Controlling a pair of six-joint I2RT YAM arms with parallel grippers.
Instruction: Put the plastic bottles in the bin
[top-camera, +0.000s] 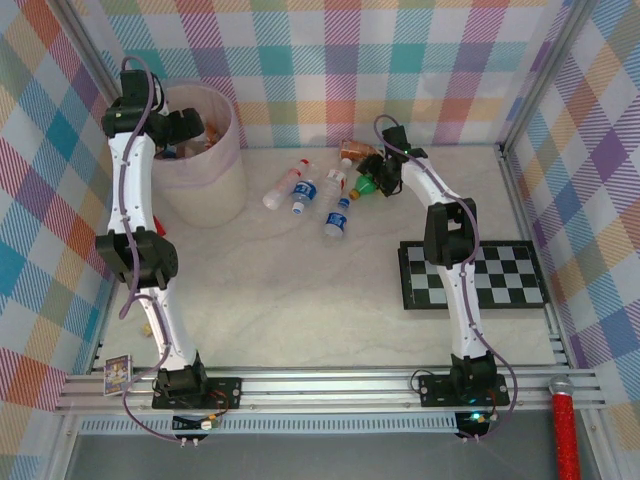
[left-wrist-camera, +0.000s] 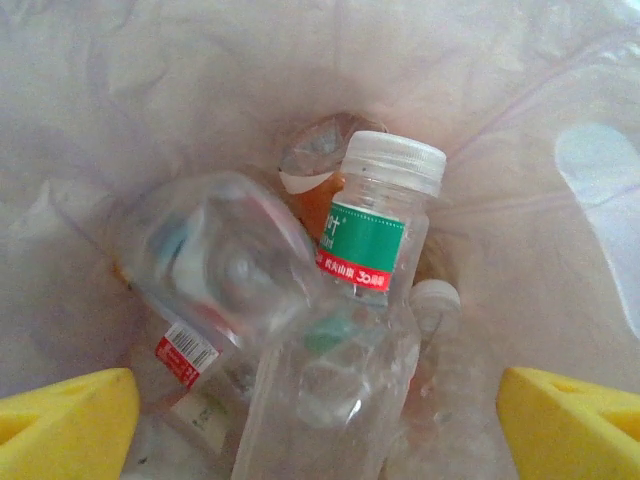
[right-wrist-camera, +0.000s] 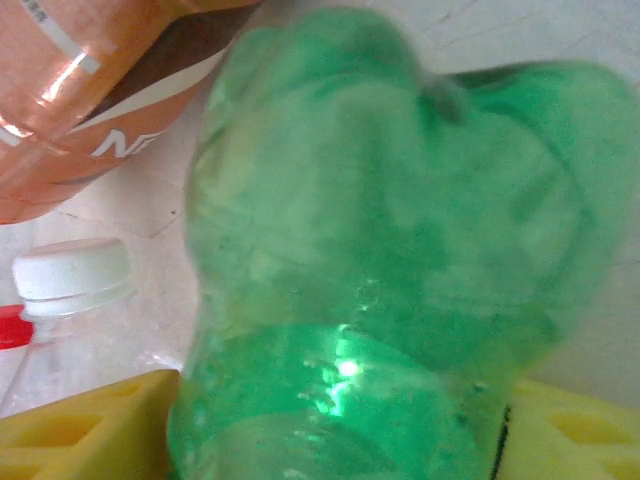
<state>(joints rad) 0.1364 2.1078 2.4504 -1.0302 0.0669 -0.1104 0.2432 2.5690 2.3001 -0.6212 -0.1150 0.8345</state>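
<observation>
Bin: the pale round bin (top-camera: 207, 188) with a pinkish bag (left-wrist-camera: 150, 70) stands at 10 o'clock on the tabletop (top-camera: 300, 310).
Left claw: the left claw (left-wrist-camera: 316, 405) hangs over the bin's mouth, released; its yellow fingers (left-wrist-camera: 70, 425) stand wide apart and touch nothing.
Inside the bin: a heap of clear bottles, among them a white-capped bottle with a green label (left-wrist-camera: 375, 220), and a bare clear bottle (left-wrist-camera: 330, 390) at 6 o'clock below it.
Right claw: at 12 o'clock on the tabletop, the right claw (right-wrist-camera: 335, 435) is closing on the green bottle (right-wrist-camera: 390, 250), a finger on either side.
Neighbours: a brown-wrapped bottle (right-wrist-camera: 90, 90) lies at 10 o'clock of the green one, a white-capped clear bottle (right-wrist-camera: 70, 280) at 8 o'clock.
Loose bottles: four clear bottles, two of them blue-labelled, lie between the bin and the right claw.
Checkerboard: the checkerboard (top-camera: 500, 275) lies at 4 o'clock.
</observation>
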